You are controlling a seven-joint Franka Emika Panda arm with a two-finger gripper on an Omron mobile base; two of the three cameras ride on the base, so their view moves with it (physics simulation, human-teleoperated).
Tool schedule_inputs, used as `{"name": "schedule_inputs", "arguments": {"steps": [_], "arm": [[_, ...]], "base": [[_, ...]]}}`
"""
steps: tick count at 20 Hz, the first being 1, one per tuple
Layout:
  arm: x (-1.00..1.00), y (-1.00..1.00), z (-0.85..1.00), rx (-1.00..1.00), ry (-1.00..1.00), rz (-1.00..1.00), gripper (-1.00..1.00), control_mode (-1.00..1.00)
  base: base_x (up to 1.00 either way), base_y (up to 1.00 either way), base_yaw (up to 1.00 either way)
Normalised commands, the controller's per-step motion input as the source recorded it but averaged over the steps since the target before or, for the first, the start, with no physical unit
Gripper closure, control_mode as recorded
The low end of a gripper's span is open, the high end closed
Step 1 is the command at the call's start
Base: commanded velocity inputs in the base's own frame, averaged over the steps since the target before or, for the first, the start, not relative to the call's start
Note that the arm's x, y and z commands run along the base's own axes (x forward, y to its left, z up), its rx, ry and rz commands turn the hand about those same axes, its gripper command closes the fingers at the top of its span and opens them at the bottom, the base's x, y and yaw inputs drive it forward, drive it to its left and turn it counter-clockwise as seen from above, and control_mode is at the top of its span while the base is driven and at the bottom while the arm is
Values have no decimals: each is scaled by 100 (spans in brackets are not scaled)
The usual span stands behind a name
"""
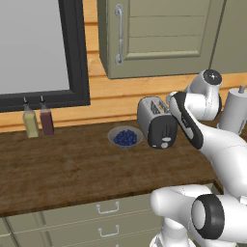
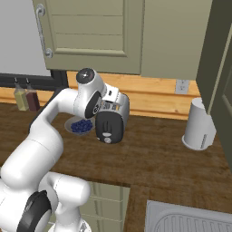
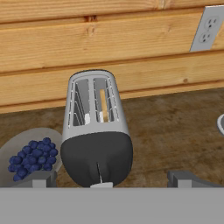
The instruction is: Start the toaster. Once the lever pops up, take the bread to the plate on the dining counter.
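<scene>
The silver-grey toaster (image 3: pixel 94 131) stands on the wood worktop (image 1: pixel 72 169) against the wall, its black end face towards me. A tan slice of bread (image 3: pixel 103 105) sits low in its right slot. The pale lever (image 3: pixel 101 185) is at the bottom of the black face's slit. My gripper (image 3: pixel 111 179) is open, its fingertips (image 3: pixel 41 178) spread wide to either side of the black face, close in front of and above it. From the right base, my hand hovers over the toaster (image 2: pixel 110 124). The plate and the dining counter are out of view.
A bowl of blueberries (image 1: pixel 125 137) sits just left of the toaster (image 1: pixel 157 123). Two bottles (image 1: pixel 38 121) stand under the window. To the right are a white canister (image 2: pixel 198 124), a wall outlet (image 2: pixel 182 86) and a sink (image 2: pixel 190 219). Cabinets hang overhead.
</scene>
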Motion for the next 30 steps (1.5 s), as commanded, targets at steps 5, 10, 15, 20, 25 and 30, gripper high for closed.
{"name": "schedule_inputs", "arguments": {"steps": [5, 10, 15, 20, 25, 30], "arm": [[0, 0, 0, 0, 0, 0, -100, -100], [0, 0, 0, 0, 0, 0, -100, -100], [0, 0, 0, 0, 0, 0, -100, -100], [0, 0, 0, 0, 0, 0, -100, -100], [0, 0, 0, 0, 0, 0, -100, -100], [0, 0, 0, 0, 0, 0, -100, -100]], "base": [[0, 0, 0], [0, 0, 0], [0, 0, 0], [0, 0, 0], [0, 0, 0], [0, 0, 0]]}}
